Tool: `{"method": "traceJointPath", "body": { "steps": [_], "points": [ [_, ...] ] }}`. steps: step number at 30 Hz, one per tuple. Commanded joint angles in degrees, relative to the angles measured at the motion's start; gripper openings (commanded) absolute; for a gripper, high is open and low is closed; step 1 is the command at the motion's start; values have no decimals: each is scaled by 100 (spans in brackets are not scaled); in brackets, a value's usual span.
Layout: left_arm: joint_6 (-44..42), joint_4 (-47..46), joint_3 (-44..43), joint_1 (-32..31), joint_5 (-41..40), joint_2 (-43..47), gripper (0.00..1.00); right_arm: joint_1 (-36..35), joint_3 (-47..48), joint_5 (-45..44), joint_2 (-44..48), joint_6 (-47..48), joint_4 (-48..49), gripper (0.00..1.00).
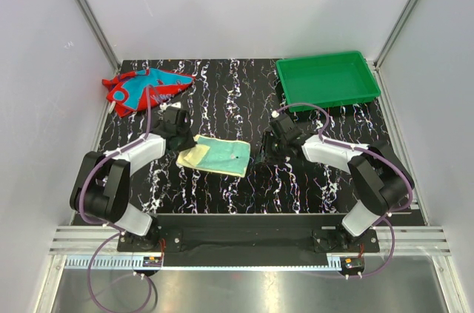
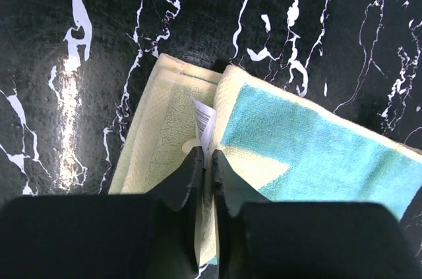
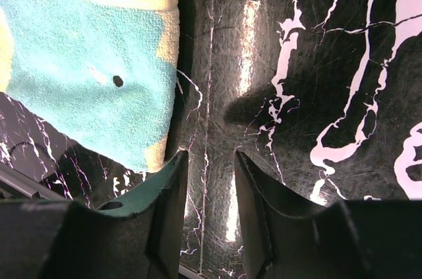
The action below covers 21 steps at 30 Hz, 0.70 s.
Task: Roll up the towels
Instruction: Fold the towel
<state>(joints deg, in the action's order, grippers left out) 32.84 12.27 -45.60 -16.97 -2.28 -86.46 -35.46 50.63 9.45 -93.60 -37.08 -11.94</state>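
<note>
The black, white-veined table [image 1: 244,98] fills the top view. On it, at about 1 o'clock, sits a green tray [image 1: 328,80], close to the far edge.

The red towel [image 1: 144,89], with teal-blue patterns, lies crumpled and unrolled at about 10 o'clock, near the table's far left corner and well apart from the right arm.

The pale yellow towel [image 1: 220,155] lies flat near the middle of the table, a little toward 9 o'clock of centre, between the two arms. Its long side runs roughly from 9 to 3 o'clock, slightly skewed. Its teal patch [image 2: 310,154] faces up and covers most of the half toward 3 o'clock. At the 9 o'clock end a yellow underlayer shows beside the upper layer.

The left gripper [image 2: 208,163] is down on that 9 o'clock end. Its jaws are drawn almost together, and a thin ridge of the yellow towel sits pinched in the narrow slit between them.

The right gripper [image 3: 210,160] hangs low over bare table just off the towel's 3 o'clock end. Its jaws stand apart with only table between them and hold nothing. Its own left finger is just beside the towel's near corner; whether it touches cannot be told.

A small white label [image 2: 203,121] stands on the towel at the left gripper's tips. A tiny dark spot [image 3: 118,81] marks the teal.
</note>
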Motion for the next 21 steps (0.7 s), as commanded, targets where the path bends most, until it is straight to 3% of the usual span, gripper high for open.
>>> {"method": "traceJointPath", "body": {
  "steps": [1, 2, 10, 16, 18, 21],
  "points": [
    [-172, -252, -63, -17, 114, 111, 6, 13, -27, -128, 35, 87, -18, 42],
    [-216, -286, -45, -25, 105, 259, 0, 13, -27, -137, 35, 96, -27, 41],
    [-436, 135, -80, -192, -904, 1069, 0, 13, -71, -128, 44, 78, -10, 41],
    [-322, 557, -89, -201, -1546, 947, 22, 13, -88, -119, 17, 69, -18, 41],
    [-200, 671, -71, -192, -1696, 806, 51, 13, -106, -119, 26, 61, -27, 42],
    [-76, 812, -54, -210, -1977, 709, 87, 4, -185, -172, 105, 69, -62, 43]
  ]
}}
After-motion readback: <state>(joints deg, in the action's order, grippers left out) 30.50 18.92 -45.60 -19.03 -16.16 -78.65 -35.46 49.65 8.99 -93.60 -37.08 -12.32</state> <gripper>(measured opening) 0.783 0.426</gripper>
